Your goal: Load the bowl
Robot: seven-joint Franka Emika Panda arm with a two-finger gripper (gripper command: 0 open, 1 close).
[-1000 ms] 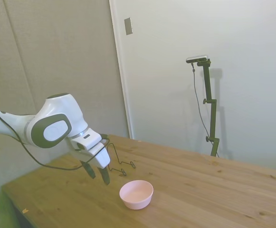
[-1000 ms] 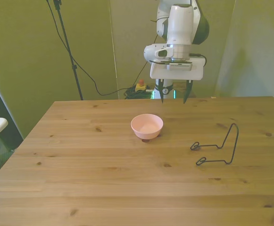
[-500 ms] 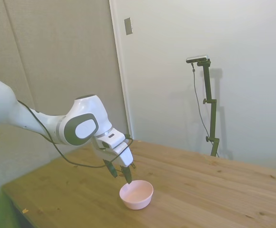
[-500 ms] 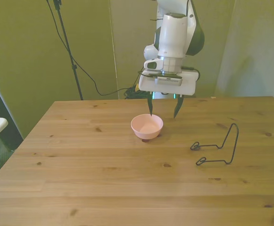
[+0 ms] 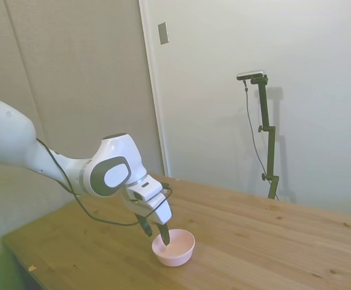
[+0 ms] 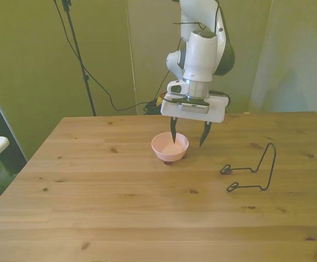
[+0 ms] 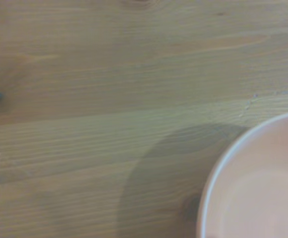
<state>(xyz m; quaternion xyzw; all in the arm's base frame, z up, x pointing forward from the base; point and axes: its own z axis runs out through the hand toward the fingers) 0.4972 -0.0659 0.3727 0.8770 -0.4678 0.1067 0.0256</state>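
The table (image 6: pixel 120 202) is showing pale, matt wood with visible grain and dark knots. The bowl (image 6: pixel 170 146) is looking like smooth, pale pink plastic with a soft sheen. The wire stand (image 6: pixel 252 171) is appearing as thin dark metal.

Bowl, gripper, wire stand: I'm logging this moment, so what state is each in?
bowl: upright on the table, empty, one finger inside its rim, one outside.
gripper: open, straddling the bowl's rim on the front view's right.
wire stand: on the table, apart from the bowl, untouched.
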